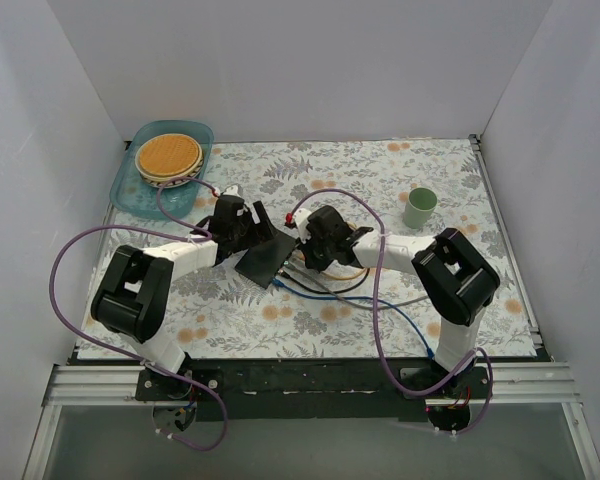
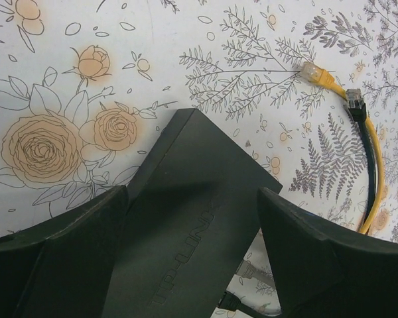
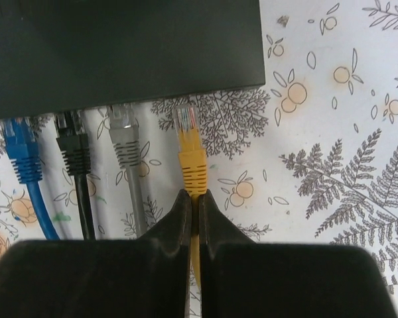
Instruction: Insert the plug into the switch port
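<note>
Right now my right gripper (image 3: pixel 194 199) pinches the tail of the yellow plug (image 3: pixel 188 136) between fingers pressed together. Its tip points to twelve o'clock, just short of the switch (image 3: pixel 119 46). My left gripper (image 2: pixel 192 192) stands spread, one finger either side of the switch.

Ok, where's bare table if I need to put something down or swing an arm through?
Free: the far strip between the teal tray and the green cup, and the near strip between the arm bases. Crowded: the middle, where the switch, its cables, the left gripper and the right gripper, pinching the yellow cable, meet.
</note>
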Available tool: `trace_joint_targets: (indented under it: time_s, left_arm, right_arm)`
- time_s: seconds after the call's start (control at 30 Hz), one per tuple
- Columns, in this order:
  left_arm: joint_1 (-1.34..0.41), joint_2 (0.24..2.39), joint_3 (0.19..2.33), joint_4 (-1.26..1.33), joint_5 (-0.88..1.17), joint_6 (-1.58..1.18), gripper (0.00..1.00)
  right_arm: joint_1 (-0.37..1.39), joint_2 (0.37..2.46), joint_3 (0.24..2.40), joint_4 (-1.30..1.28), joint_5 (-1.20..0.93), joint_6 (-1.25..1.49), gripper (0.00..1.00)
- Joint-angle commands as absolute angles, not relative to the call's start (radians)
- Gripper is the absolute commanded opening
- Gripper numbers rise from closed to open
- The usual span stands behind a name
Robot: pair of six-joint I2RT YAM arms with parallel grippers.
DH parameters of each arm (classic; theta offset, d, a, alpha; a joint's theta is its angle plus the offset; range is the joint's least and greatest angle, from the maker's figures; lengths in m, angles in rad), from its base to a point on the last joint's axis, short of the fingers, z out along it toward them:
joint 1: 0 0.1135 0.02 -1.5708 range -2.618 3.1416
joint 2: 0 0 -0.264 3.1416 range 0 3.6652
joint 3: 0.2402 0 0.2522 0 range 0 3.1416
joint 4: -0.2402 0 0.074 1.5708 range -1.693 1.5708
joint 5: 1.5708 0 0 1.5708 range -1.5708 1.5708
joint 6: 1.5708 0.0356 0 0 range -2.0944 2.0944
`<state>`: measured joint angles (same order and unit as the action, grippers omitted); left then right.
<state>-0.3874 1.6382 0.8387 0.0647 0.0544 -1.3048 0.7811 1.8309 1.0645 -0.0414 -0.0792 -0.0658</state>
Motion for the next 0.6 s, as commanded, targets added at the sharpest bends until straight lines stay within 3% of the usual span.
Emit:
trace_joint_targets:
  time_s: [0.0,0.57]
  left_arm:
    - [-0.383,1.634,0.821,0.092,0.092,-1.290,0.77]
    - [-0.377,1.661,0.841,0.083,0.132,-1.285,0.74]
  right_arm:
    - [0.787,1.868,1.121,-0.061,-0.067,-0.045,0.01]
    - [0.787,1.947,1.273,-0.290,-0.075,-0.051,0.01]
